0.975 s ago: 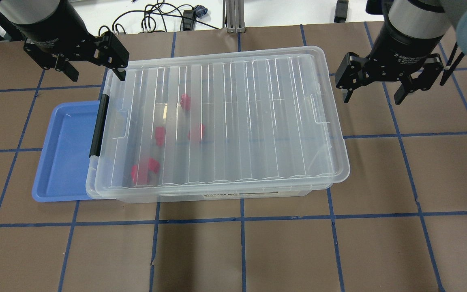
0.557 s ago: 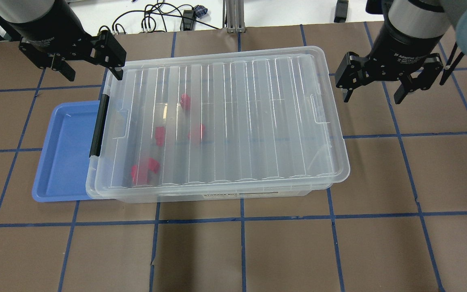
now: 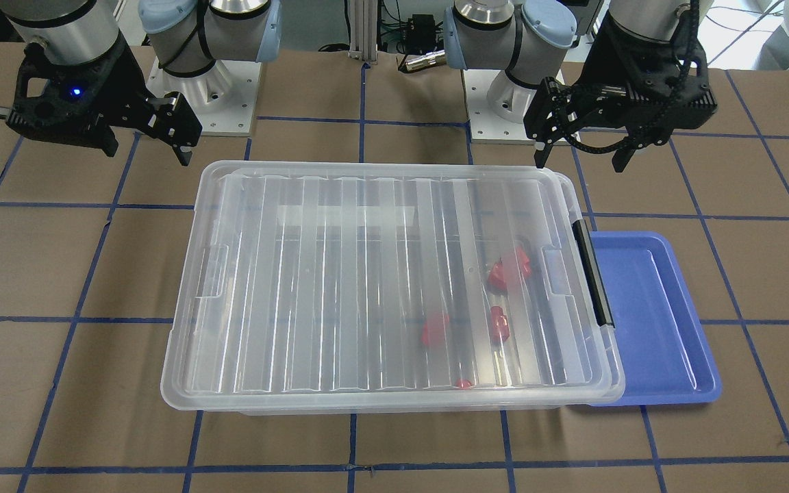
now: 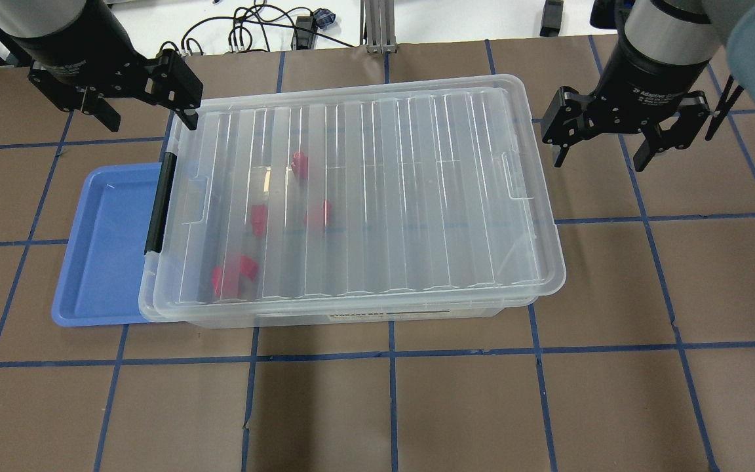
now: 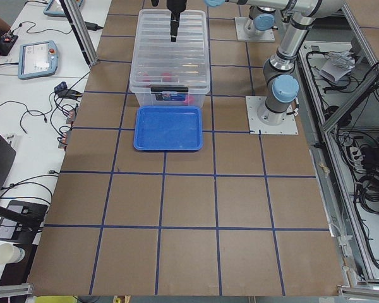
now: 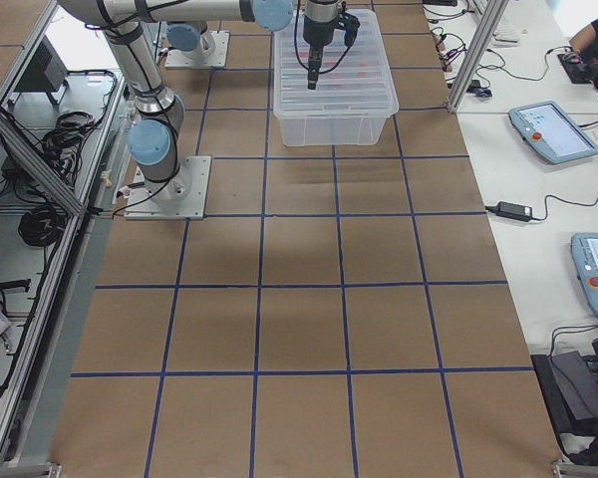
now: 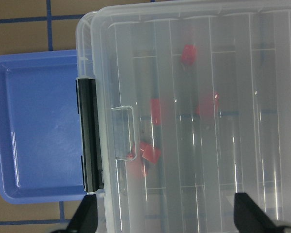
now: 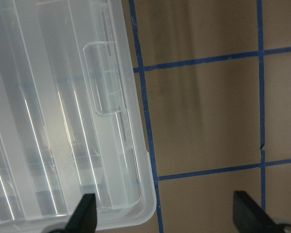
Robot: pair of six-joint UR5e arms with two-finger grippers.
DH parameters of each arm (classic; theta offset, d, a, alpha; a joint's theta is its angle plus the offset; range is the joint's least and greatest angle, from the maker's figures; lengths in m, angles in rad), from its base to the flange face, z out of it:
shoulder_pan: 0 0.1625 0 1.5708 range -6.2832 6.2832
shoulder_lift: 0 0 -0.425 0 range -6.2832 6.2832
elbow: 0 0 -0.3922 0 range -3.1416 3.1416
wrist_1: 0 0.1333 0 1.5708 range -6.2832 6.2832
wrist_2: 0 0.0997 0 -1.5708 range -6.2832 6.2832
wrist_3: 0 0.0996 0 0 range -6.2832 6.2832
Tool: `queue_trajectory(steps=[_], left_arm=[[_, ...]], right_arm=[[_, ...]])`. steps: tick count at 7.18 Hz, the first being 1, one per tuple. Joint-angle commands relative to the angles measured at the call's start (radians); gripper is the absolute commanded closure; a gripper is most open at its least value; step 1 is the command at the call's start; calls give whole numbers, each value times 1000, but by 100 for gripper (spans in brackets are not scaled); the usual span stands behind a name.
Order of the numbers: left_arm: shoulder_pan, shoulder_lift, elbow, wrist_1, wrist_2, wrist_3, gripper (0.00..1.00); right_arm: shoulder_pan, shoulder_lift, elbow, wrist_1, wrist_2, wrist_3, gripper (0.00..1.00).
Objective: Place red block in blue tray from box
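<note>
The red blocks lie in the box point(image 4: 417, 313) near its latch end, with the lid point(image 4: 417, 196) shut. The blue tray point(image 4: 105, 249) sits just beside that end. The left gripper point(image 4: 147, 117) hangs over the box's latch corner and the right gripper point(image 4: 599, 157) off its far end, both with fingers spread. I'd unclip the black latch point(image 4: 160, 203) first.

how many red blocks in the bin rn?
5, all under the box lid at its latch end: one red block on the operators' side, two mid-box, two clustered robot-side. Cluster may hide more.
</note>
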Motion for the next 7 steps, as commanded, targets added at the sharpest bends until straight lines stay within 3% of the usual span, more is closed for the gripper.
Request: queue_trajectory(steps=[1, 2, 7], left_arm=[[0, -1, -1, 2, 0, 0, 0], [0, -1, -1, 5, -2, 0, 0], [-2, -3, -1, 8, -2, 0, 0]], right_arm=[[-5, 126, -3, -61, 5, 6, 0], [-6, 161, -1, -136, 5, 0, 0], [-6, 252, -1, -142, 4, 0, 0]])
